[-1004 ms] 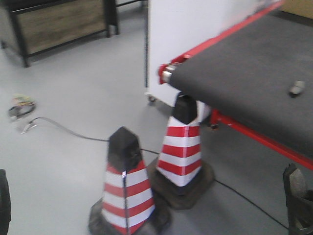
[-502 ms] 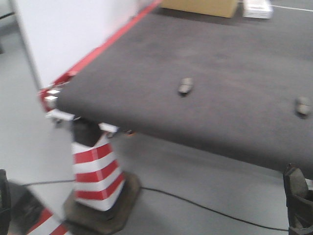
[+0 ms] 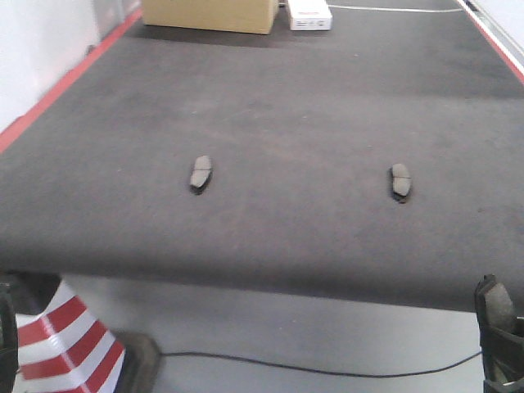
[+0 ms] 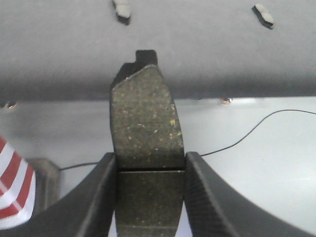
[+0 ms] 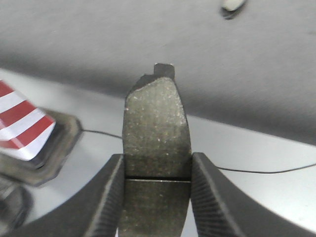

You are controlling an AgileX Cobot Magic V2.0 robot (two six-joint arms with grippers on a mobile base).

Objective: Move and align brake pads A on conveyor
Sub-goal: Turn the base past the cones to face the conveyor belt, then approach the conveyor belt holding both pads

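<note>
Two brake pads A lie flat on the dark felt conveyor [image 3: 270, 106], one on the left [image 3: 201, 173] and one on the right [image 3: 400, 181], roughly level with each other. My left gripper [image 4: 150, 163] is shut on a third grey pad [image 4: 144, 113], gripped at its groove and held over the floor just short of the belt's near edge. My right gripper [image 5: 157, 165] is shut on another pad [image 5: 157, 123] in the same way. From the left wrist both lying pads [image 4: 122, 10] [image 4: 263, 15] show on the belt ahead.
A red-and-white traffic cone [image 3: 65, 348] stands on the floor under the belt's near left corner. A black cable [image 3: 311, 368] runs across the grey floor. A cardboard box [image 3: 209, 15] and a white box [image 3: 309, 15] sit at the belt's far end. Red strips edge both sides.
The front view has swung from the floor and cones round to face the conveyor squarely. The two lying pads now sit mid-frame. Both held pads stay gripped.
</note>
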